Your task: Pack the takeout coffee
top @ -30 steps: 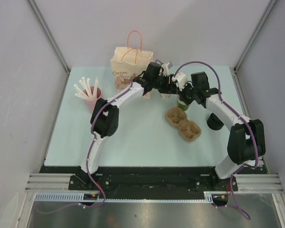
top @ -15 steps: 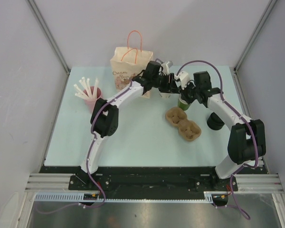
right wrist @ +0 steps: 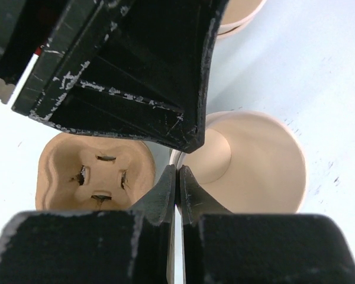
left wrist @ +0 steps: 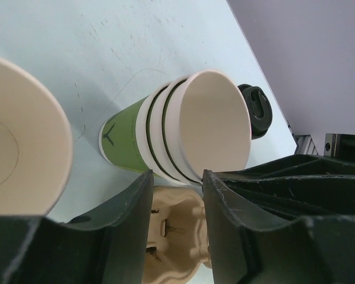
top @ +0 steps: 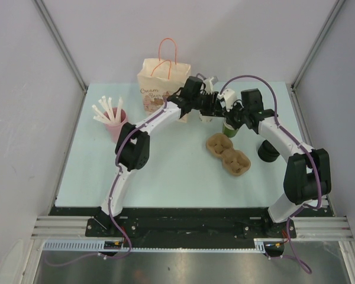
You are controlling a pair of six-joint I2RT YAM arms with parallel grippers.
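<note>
No lidded takeout coffee is in view. A nested stack of lidless green cups (top: 228, 128) (left wrist: 121, 139) stands behind the brown pulp tray (top: 228, 155) (left wrist: 174, 236). My right gripper (top: 228, 116) (right wrist: 177, 171) is shut, pinching the rim of the stack's top cup (right wrist: 260, 165), one finger inside and one outside. My left gripper (top: 211, 106) (left wrist: 176, 177) hovers right next to it, over the stack's edge. Its jaws stand apart with nothing between them. A lidless white cup (top: 206, 116) (left wrist: 18, 142) stands just left of the green stack.
A paper bag (top: 163, 86) with orange handles stands at the back. A pink cup of white stirrers (top: 114, 121) is at the left. Black lids (top: 267, 151) (left wrist: 257, 109) lie right of the tray, under the right arm. The two grippers nearly touch.
My left gripper has edged right toward the green stack, and its jaws have narrowed. The right gripper has stayed shut in place.
</note>
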